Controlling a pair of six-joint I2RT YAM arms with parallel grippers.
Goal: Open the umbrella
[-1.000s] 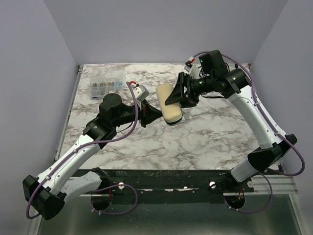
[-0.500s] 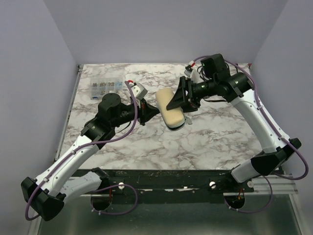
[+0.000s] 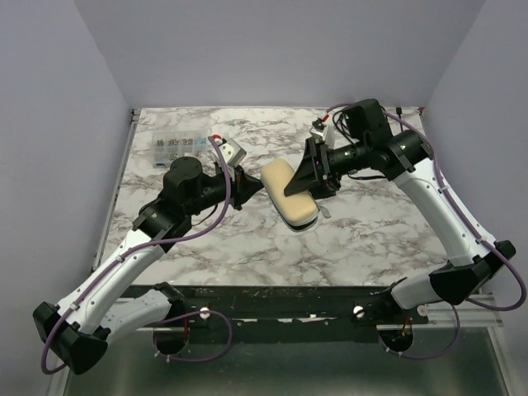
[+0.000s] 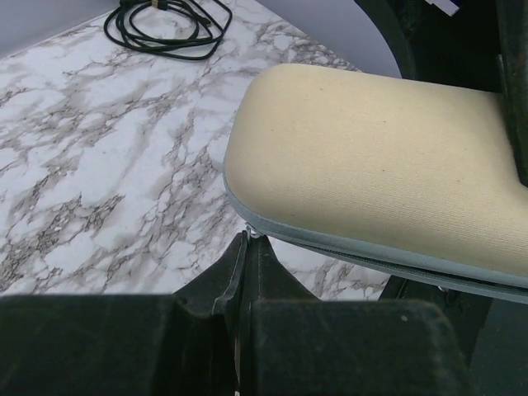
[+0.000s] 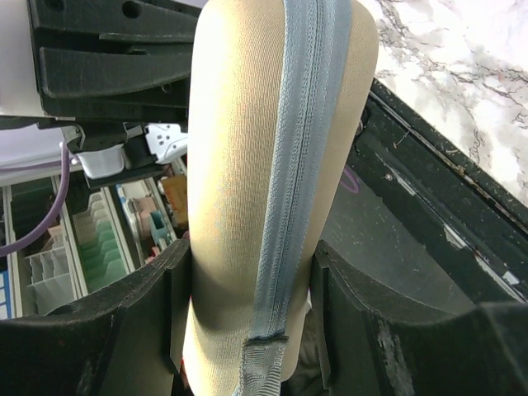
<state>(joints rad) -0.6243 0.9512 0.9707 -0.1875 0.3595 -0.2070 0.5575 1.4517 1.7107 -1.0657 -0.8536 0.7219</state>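
The umbrella (image 3: 290, 191) is in a cream-beige case with a grey-blue zipper, held above the middle of the table. My right gripper (image 3: 304, 181) is shut on it, with one finger on each side of the case (image 5: 239, 165) and the zipper facing the right wrist camera. My left gripper (image 3: 261, 184) reaches in from the left and is shut. Its tips (image 4: 247, 238) touch the zipper edge of the case (image 4: 371, 157), and a small silvery zipper pull shows pinched between them. No canopy shows.
A small clear compartment box (image 3: 177, 148) lies at the back left of the marble table (image 3: 247, 239). A coiled black cable (image 4: 169, 21) lies on the marble beyond the umbrella in the left wrist view. Grey walls close the table on three sides.
The right gripper has carried the umbrella nearer and a little right, turning its near end outward. The left gripper has shifted slightly back and left, staying at the case's edge.
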